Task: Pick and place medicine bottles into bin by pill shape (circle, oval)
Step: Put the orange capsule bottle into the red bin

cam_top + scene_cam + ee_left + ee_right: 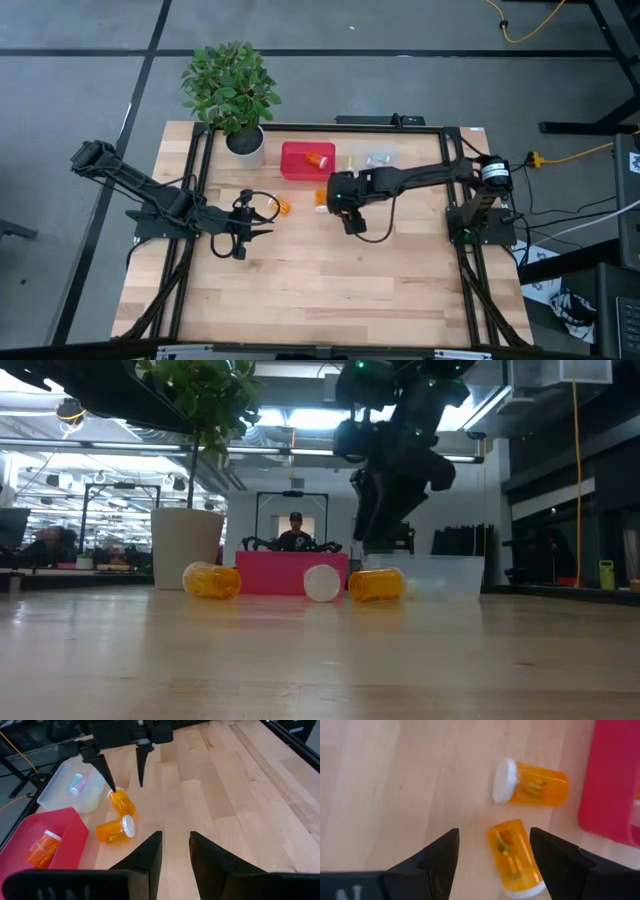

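Rt claw (492,857) open over orange bottle (514,855)

I see wide bare table (330,290) on the near side; the far side is crowded by the plant pot (245,145), red bin (295,162) and clear bin (400,158).

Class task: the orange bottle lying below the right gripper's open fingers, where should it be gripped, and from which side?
Grip the orange bottle across its round body's middle, coming from above. It lies on its side on the table, and the right gripper is still above it.
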### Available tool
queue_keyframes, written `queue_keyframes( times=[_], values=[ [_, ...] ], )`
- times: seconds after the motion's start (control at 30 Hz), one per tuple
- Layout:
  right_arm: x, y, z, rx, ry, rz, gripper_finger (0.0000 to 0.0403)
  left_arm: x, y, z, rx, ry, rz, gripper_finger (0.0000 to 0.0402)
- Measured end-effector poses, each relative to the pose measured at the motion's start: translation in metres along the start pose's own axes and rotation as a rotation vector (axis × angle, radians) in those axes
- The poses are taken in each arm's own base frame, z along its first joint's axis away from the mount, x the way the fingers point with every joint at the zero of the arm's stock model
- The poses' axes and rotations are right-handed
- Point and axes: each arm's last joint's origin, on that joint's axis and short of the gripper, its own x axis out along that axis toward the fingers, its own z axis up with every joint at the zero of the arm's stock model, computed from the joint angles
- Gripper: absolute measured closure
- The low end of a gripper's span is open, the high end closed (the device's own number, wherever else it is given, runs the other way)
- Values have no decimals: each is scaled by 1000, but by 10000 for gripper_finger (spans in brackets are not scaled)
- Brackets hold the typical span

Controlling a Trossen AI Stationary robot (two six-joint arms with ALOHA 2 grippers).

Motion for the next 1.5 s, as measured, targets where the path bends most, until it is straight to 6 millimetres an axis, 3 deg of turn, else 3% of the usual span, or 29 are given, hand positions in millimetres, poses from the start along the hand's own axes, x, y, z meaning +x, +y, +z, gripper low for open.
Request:
queue_keyframes(
  times=[0.23, 0.77, 1.33, 1.5],
  values=[
    [4, -16, -4, 47, 6, -19, 157, 0, 0, 0, -1, 0, 0, 310],
    [63, -14, -20, 64, 179, 36, 157, 0, 0, 0, -1, 0, 0, 310],
    [62, -13, -26, 56, 254, -2, 157, 0, 0, 0, -1, 0, 0, 310],
    [55, -15, -12, 95, 219, -25, 157, 0, 0, 0, 0, 0, 0, 310]
  ],
)
